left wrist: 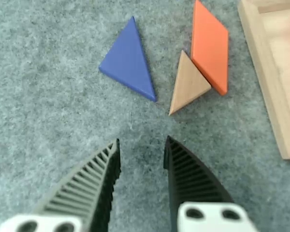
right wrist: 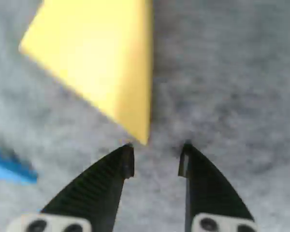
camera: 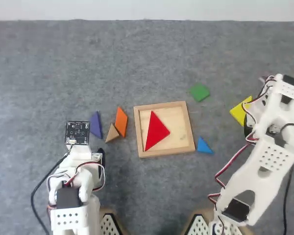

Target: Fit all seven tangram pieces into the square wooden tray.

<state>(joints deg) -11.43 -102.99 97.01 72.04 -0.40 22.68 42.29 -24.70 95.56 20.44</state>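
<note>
Left hand (left wrist: 142, 145): low over the grey felt table (camera: 49, 73), fingers parted to a moderate gap, nothing between them. Tips point at bare felt, just short of two pieces.

Dark blue triangle (left wrist: 128, 60): flat on the table, near the left hand, apart from its neighbours.

Small tan triangle (left wrist: 187, 86): flat, one edge touching the orange parallelogram (left wrist: 210, 46), which lies beside the tray's left side without touching it.

Square wooden tray (camera: 137, 132): mid-table, slightly turned. Large red triangle (camera: 155, 129) lies inside, set toward the left half; bare wood on the right half.

Green square (camera: 199, 92): on the table beyond the tray's far right corner, well apart from it.

Small light blue triangle (camera: 204, 145): on the table just beside the tray's near right corner.

Yellow triangle (camera: 240, 111): on the table right of the tray, partly under the right arm in the high view.

Right hand (right wrist: 157, 150): low over the felt, fingers parted to a moderate gap, holding nothing. One corner of the yellow triangle sits right at a fingertip; contact cannot be told.
</note>
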